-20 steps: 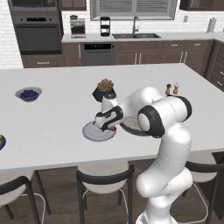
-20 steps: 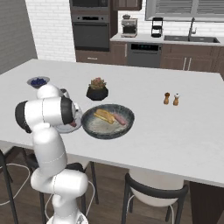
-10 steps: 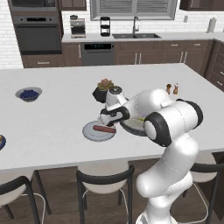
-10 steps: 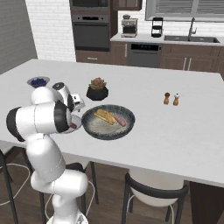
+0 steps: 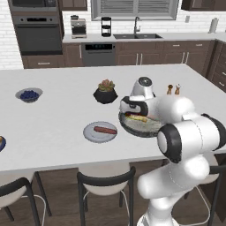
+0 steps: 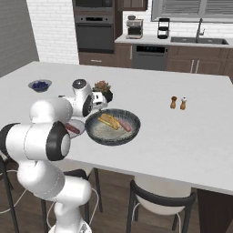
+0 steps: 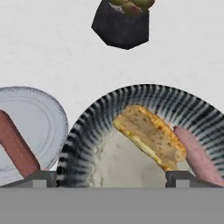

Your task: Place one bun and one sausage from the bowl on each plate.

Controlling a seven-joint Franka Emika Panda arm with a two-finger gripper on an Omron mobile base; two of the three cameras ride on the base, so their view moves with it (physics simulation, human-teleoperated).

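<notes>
The dark bowl [image 5: 145, 130] [image 6: 93, 132] [image 7: 87, 124] sits mid-counter and holds a bun [image 7: 148, 135] [image 6: 108, 120] and a pale sausage [image 7: 197, 155] [image 6: 125, 125]. Just left of it, the light grey plate [image 5: 90, 134] [image 7: 43, 118] carries a red sausage [image 5: 105, 130] [image 7: 15, 146]. My gripper [image 5: 135, 114] [image 6: 101, 105] [image 7: 109, 179] hovers over the bowl's left side. It is open, its fingertips [image 7: 41, 177] stand wide apart, and nothing is between them. A dark-rimmed plate [image 5: 1, 145] is cut off at the far left edge.
A black pot with a plant [image 5: 105, 92] [image 6: 103, 88] [image 7: 122, 22] stands just behind the bowl and plate. A small bowl of blue berries [image 5: 29, 94] [image 6: 40, 85] sits far left. Two shakers [image 5: 173, 89] [image 6: 178, 103] stand to the right. Stools line the counter's near edge.
My gripper opened and let go of the red sausage, which now lies on the light grey plate. The hand then swung right from the plate to over the bowl.
</notes>
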